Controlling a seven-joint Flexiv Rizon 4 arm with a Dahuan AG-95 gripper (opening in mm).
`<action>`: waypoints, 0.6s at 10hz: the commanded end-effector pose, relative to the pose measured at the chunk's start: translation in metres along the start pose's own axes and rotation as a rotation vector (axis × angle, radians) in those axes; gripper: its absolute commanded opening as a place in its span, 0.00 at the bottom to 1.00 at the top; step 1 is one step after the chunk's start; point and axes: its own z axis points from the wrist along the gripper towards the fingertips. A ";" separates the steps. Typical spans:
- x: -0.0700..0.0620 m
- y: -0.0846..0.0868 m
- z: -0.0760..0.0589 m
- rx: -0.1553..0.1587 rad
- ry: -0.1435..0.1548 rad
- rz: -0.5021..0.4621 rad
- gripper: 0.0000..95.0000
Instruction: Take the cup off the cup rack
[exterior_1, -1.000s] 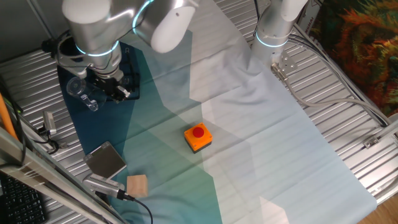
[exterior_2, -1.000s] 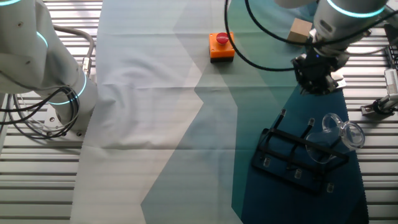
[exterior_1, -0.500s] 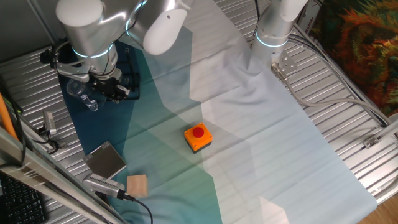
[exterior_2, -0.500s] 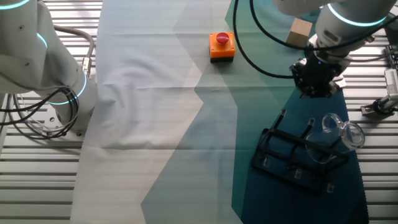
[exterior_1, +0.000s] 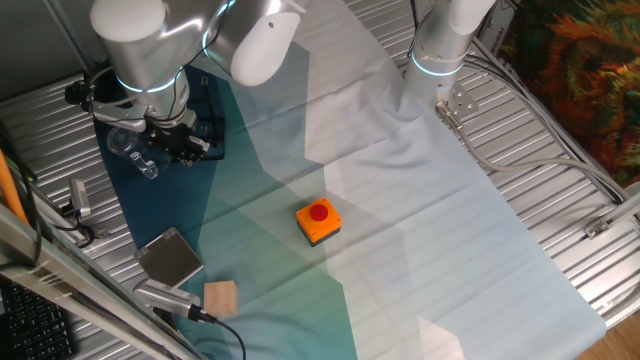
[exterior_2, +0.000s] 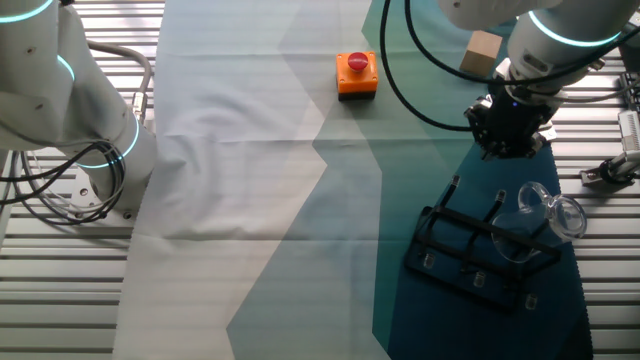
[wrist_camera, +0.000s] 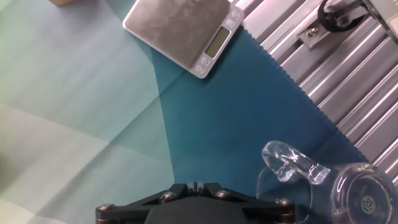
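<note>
Against half a second ago, almost no change: gripper (exterior_2: 508, 135) has shifted only a touch, nearly the same spot above the dark teal end of the cloth (exterior_2: 300, 190). Against one second ago, the arm has moved only slightly toward the rack end of the table in both fixed views. Cup and rack have not moved.

Gripper: hangs above the cloth, just beside the cup rack (exterior_2: 478, 250), holding nothing. The jaws are shut; the hand view shows the black gripper base at its bottom edge.

Cup (exterior_2: 545, 212): clear, tilted on a peg at the far corner of the rack, base toward the table edge. Apart from the gripper.

One fixed view: arm hides most of the rack (exterior_1: 195, 135); cup (exterior_1: 130, 150) shows just beside the wrist. The other fixed view shows the whole rack frame and its upright pegs.

Hand view only: the cup (wrist_camera: 323, 183) close up at lower right, with a small round mark on its base, too small to read. The grey metal block (wrist_camera: 180, 31) turns out to be a flat scale with a small display and buttons; no digits legible.

Orange button box (exterior_2: 356, 74) with red button sits well apart on the lighter cloth. Small wooden block (exterior_1: 221, 297) near the scale (exterior_1: 170, 257).
</note>
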 end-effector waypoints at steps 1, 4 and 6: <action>0.000 0.000 0.000 0.004 -0.006 0.008 0.00; 0.000 0.000 0.000 0.003 -0.008 0.012 0.00; 0.000 0.000 0.000 0.010 0.004 0.011 0.00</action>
